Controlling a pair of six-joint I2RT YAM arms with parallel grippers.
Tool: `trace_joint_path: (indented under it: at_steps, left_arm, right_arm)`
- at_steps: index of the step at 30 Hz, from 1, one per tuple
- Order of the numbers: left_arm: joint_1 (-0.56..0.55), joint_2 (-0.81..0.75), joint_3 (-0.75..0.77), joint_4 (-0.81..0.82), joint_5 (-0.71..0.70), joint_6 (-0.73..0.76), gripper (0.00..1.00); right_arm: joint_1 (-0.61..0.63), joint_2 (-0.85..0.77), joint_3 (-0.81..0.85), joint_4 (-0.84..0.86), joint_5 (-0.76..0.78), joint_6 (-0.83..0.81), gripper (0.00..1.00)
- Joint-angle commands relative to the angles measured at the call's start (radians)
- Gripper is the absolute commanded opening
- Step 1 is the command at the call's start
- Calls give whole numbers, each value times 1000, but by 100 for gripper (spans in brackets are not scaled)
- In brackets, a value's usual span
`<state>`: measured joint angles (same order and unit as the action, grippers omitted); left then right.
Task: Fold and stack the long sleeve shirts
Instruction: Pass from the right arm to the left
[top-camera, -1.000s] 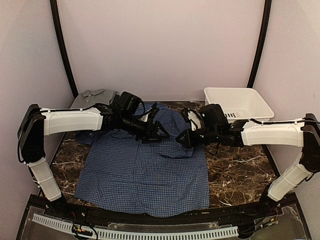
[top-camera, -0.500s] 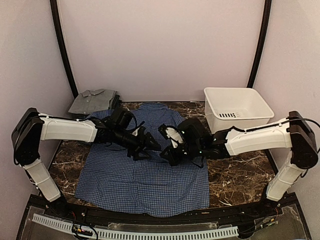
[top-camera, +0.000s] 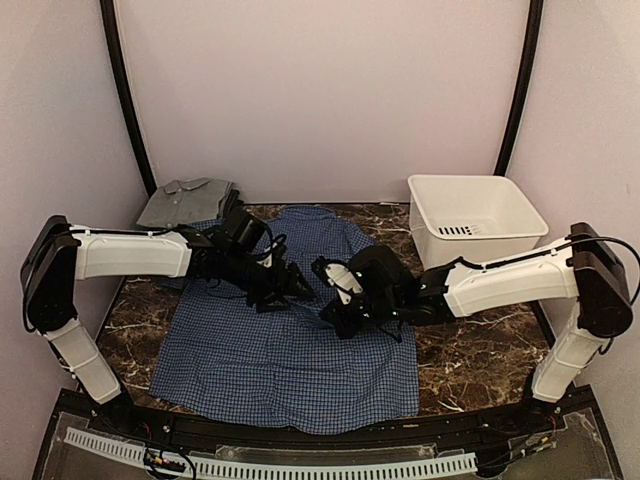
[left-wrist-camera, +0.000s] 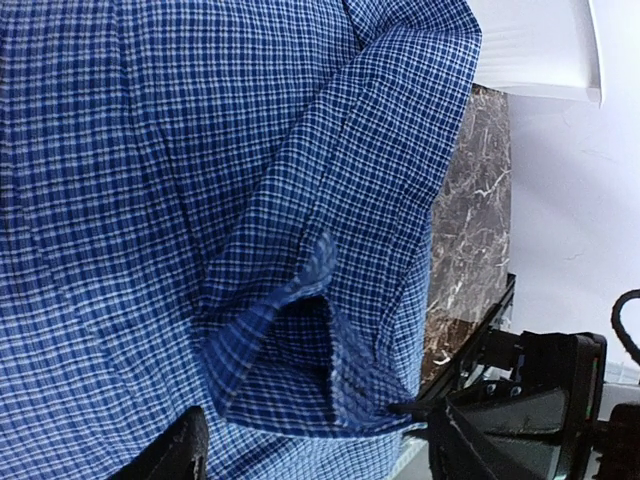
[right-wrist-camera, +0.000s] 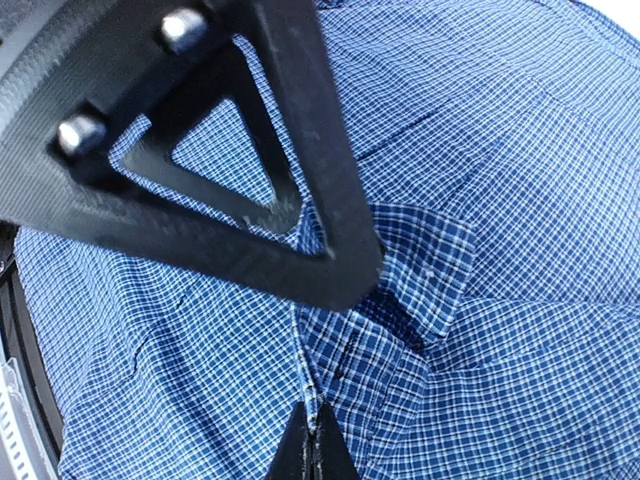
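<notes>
The blue check shirt (top-camera: 290, 350) lies spread on the marble table, collar to the back. A folded sleeve part with its cuff (left-wrist-camera: 330, 300) lies over the chest. My left gripper (top-camera: 292, 288) hovers low over the shirt's middle; in the left wrist view it (left-wrist-camera: 315, 445) is open, its fingers (left-wrist-camera: 188, 452) wide apart on either side of the sleeve fold. My right gripper (top-camera: 332, 318) is just right of it; in the right wrist view it (right-wrist-camera: 315, 450) is shut on a ridge of the blue shirt (right-wrist-camera: 480, 330). The grey shirt (top-camera: 185, 200) lies folded at the back left.
A white plastic tub (top-camera: 475, 215) stands at the back right. The left gripper's black finger frame (right-wrist-camera: 230, 170) fills the top of the right wrist view, very close to my right gripper. Dark marble (top-camera: 480, 350) shows right of the shirt.
Both grippers moved from the shirt's upper part toward its middle and closer together, bringing sleeve cloth inward. Over the last half second the left gripper drew slightly back to the left.
</notes>
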<state>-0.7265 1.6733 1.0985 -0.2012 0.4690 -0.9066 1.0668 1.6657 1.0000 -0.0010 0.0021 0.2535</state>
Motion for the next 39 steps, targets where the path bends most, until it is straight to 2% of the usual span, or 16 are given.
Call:
trace_joint_path:
  at_steps: [1, 4, 8, 11, 16, 22, 26, 33, 39]
  left_arm:
    - [6, -124, 18, -120, -154, 316, 78]
    - [7, -116, 28, -81, -116, 489, 86]
    - [7, -45, 58, -33, 19, 638, 92]
    - [6, -7, 68, 16, 116, 696, 94]
    - [3, 77, 95, 9, 218, 783, 97]
    - [-28, 132, 137, 23, 269, 811, 98]
    - [-43, 141, 147, 34, 268, 815, 92]
    - [-59, 165, 168, -6, 227, 835, 64]
    - [-61, 171, 174, -14, 194, 847, 55]
  right_arm:
    - [7, -61, -39, 34, 44, -15, 0]
    - [7, -85, -75, 56, 38, -19, 0]
    - [8, -109, -113, 84, 27, -25, 0]
    - [8, -127, -128, 96, 24, -32, 0]
    - [7, -141, -143, 105, 31, -47, 0]
    - [3, -146, -159, 115, 46, -44, 0]
    - [-21, -143, -158, 117, 30, -30, 0]
    - [-45, -119, -112, 95, 29, -31, 0]
    - [-55, -98, -79, 72, 30, -31, 0]
